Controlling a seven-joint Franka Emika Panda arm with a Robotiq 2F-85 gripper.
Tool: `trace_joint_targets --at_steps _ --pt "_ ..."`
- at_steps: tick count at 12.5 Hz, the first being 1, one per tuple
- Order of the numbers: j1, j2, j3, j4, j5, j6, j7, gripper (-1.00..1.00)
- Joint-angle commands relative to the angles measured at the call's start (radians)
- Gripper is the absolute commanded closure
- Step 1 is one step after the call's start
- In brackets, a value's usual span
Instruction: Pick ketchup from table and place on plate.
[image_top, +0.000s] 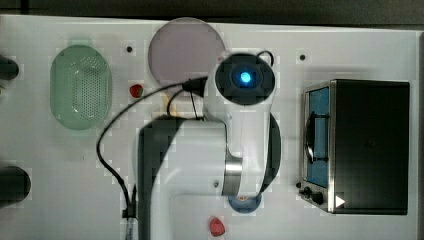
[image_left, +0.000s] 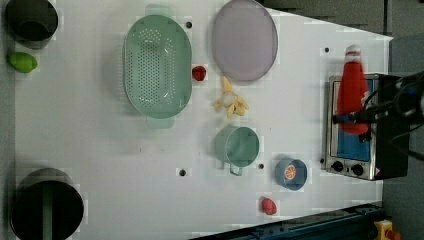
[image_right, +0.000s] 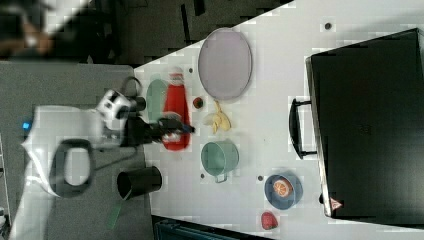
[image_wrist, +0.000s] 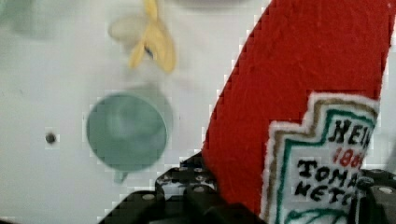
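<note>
The ketchup (image_wrist: 299, 93) was a soft, felt-like red bottle with a white cap and a stitched white, green and tan label lettered in black, and it looked larger than the green cup. The gripper (image_wrist: 285, 196) had it clamped between its dark fingers (image_wrist: 187, 186), which stood partly apart at the width of the bottle's body, gripping at the label end. In the right view the ketchup (image_right: 176, 117) hung in the air with its cap toward the plate (image_right: 225, 62), well clear of the table (image_right: 270, 145); the gripper (image_right: 172, 127) crossed its lower half. The left view set the bottle (image_left: 352, 90) in front of a black toaster oven (image_left: 372, 125), cap uppermost — something the top view hid, since there the arm (image_top: 220, 140) covered it. The wrist view alone showed the label's lettering, and below it a green cup (image_wrist: 126, 130) and a peeled banana (image_wrist: 149, 39) on the white surface. The top view gave the bare lilac-grey plate (image_top: 180, 42), probably with nothing on it, though the arm overlapped one edge, beside a green colander (image_top: 80, 87) and a small red strawberry (image_top: 136, 90).
</note>
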Motion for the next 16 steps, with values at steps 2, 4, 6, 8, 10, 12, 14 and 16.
trace_joint_targets --at_steps 2,4,6,8,10,12,14,16 --pt "0.03 0.157 0.036 0.216 -0.001 -0.045 0.152 -0.29" --pt "0.037 0.272 0.042 0.325 0.0 -0.043 0.166 -0.29" --pt "0.042 0.391 0.042 0.434 0.0 -0.042 0.166 -0.29" --pt "0.043 0.496 0.042 0.533 0.0 -0.04 0.166 -0.29" --pt "0.043 0.583 0.041 0.605 0.0 -0.024 0.166 -0.29" --pt "0.042 0.658 0.04 0.634 0.0 0.039 0.166 -0.29" --pt "0.043 0.723 0.04 0.632 0.0 0.138 0.166 -0.29" --pt "0.045 0.79 0.041 0.631 0.0 0.22 0.166 -0.29"
